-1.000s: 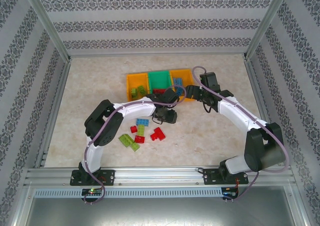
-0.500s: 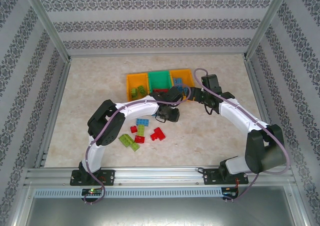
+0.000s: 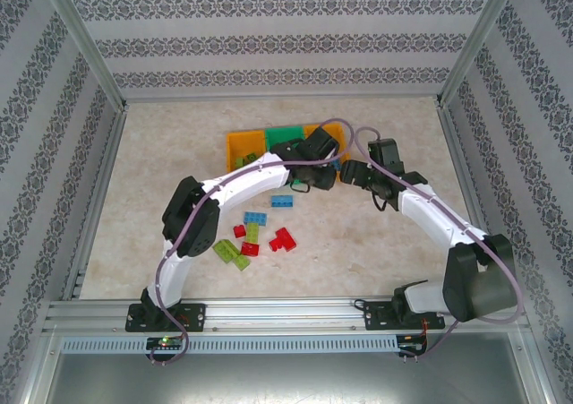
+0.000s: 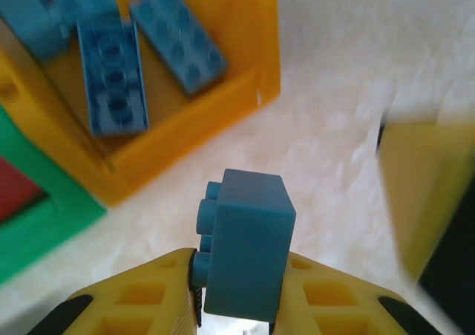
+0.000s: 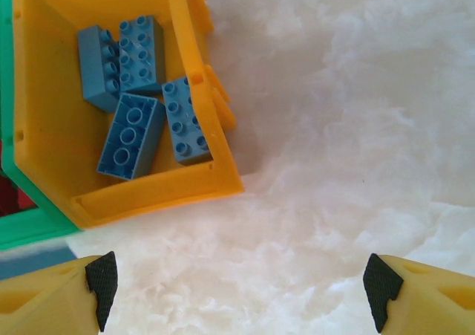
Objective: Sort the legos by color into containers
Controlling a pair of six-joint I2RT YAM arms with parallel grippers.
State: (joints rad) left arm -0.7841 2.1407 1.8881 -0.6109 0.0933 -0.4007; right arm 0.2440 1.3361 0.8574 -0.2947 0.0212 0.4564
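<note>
The left jaws are clamped on a light blue brick [image 4: 245,253], its studs facing left, held over the pale surface [image 4: 334,127]. Just ahead of them and to the left sits the orange bin [image 4: 263,53] with blue bricks [image 4: 111,75] inside. The green bin [image 4: 52,223] is pressed against its left side. The right jaws stand wide apart with nothing between them, and the same orange bin lies ahead-left of them, holding 4 blue bricks. Well behind both jaws, loose bricks [image 3: 285,237] in red, blue and green lie on the surface.

A robot test cell: aluminium frame [image 3: 286,313], patterned panel walls [image 3: 286,37], marbled tabletop [image 3: 161,144].
</note>
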